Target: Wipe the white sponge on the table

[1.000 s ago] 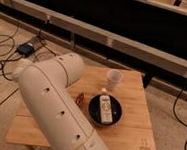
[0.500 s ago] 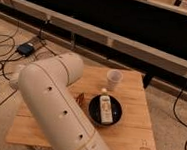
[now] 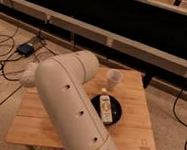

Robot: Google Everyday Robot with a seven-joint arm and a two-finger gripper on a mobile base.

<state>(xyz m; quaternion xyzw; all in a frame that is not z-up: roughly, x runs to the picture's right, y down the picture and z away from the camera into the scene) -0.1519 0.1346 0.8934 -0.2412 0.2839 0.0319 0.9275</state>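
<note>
A small translucent plastic cup (image 3: 113,80) stands upright near the far edge. Just in front of it lies a round black plate (image 3: 118,106) carrying a white labelled bottle (image 3: 105,109) on its side. On the floor to the left, black cables (image 3: 1,50) run to a small dark box (image 3: 26,48).

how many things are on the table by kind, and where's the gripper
On the table, as far as the arm lets one see:
Cups: 1, clear plastic cup
Plates: 1, black plate
Bottles: 1, white labelled bottle lying on the plate
Total: 3
The gripper is not in view; the arm hides part of the table.
</note>
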